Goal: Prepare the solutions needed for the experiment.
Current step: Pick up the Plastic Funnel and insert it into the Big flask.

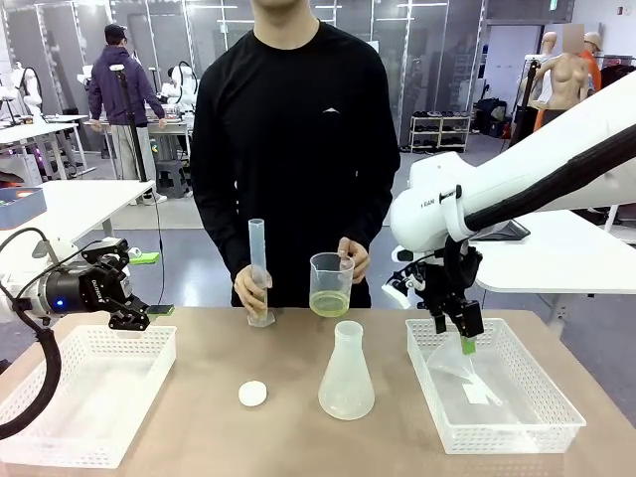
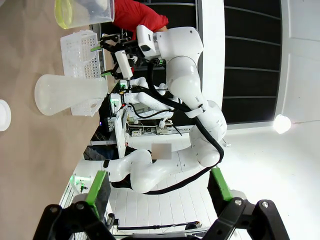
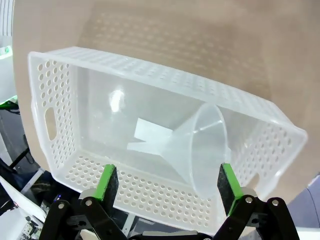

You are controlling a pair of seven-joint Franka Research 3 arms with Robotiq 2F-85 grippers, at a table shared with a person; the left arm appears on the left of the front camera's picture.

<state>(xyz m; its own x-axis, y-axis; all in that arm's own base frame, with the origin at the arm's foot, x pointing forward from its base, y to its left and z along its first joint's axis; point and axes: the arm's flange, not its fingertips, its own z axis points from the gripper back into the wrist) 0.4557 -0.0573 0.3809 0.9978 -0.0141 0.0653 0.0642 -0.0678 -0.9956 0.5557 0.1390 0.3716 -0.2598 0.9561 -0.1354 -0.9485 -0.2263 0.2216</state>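
The pale yellow-green solution (image 1: 330, 303) lies a few centimetres deep in a clear beaker (image 1: 331, 270) that the person holds above the table's far edge. It also shows at the top of the left wrist view, where the solution (image 2: 67, 19) is sideways. The person's other hand holds a tall measuring cylinder (image 1: 258, 268) upright. A frosted conical flask (image 1: 347, 373) stands mid-table. My right gripper (image 1: 463, 336) hangs open over a clear funnel (image 3: 200, 147) lying in the right basket (image 3: 165, 80), with its pads either side of the funnel. My left gripper (image 1: 144, 316) is open and holds nothing.
A small white disc (image 1: 252, 394) lies left of the flask (image 2: 70, 94). A white perforated basket (image 1: 84, 397) sits under my left gripper (image 2: 157, 192). A white slip (image 3: 150, 134) lies beside the funnel (image 1: 452, 366) in the right basket (image 1: 517, 422).
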